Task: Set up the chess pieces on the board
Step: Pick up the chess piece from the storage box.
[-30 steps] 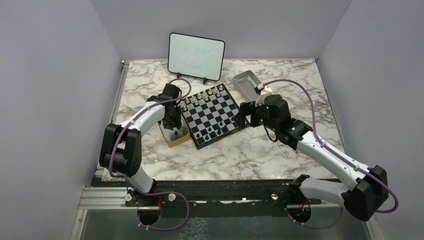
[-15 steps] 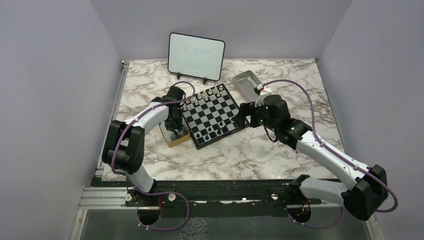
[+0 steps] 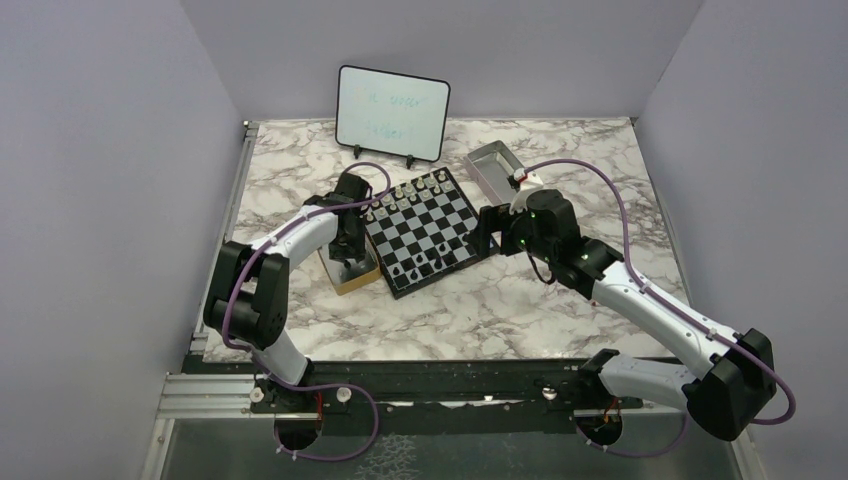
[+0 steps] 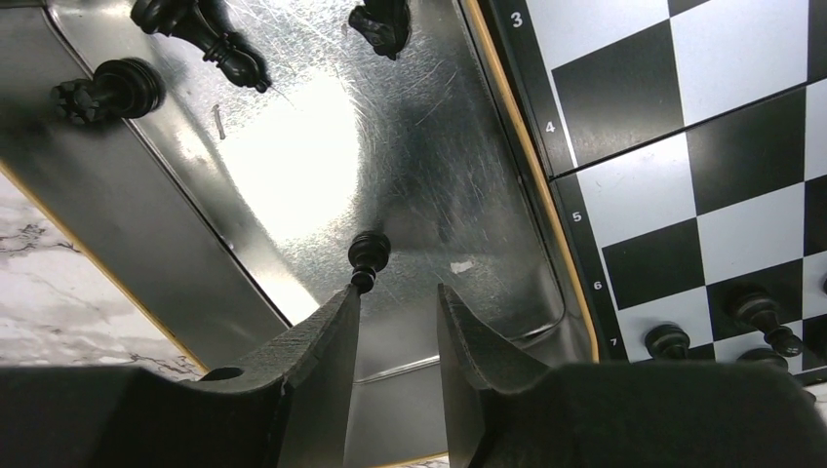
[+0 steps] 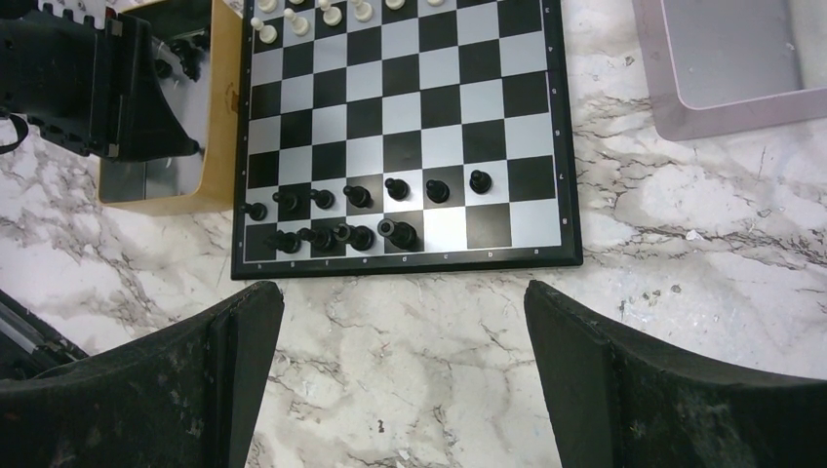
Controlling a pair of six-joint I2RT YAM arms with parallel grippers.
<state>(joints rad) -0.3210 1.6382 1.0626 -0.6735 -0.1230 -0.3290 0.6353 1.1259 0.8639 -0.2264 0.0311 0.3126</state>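
Down in the box left of the board, a black pawn lies just ahead of your left gripper, its length pointing back at the jaws, which stand slightly apart and empty; your right gripper hangs wide open across the board, farther away.

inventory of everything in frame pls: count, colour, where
board: one, black-and-white checks, black rim, table centre
black chess pieces: roughly twelve on the board's near two rows, four more visible in the box
white chess pieces: count unclear, pale, board's far rows
wooden box: one, tan, metal-lined, against the board's left side
metal tray: one, grey, right of the board's far end
whiteboard: one, white, dark frame, upright at the back
table: one, grey-veined marble
left fingers: two, black, open, inside the box, a pawn at one tip
right fingers: two, black, wide open, holding nothing, beside the board
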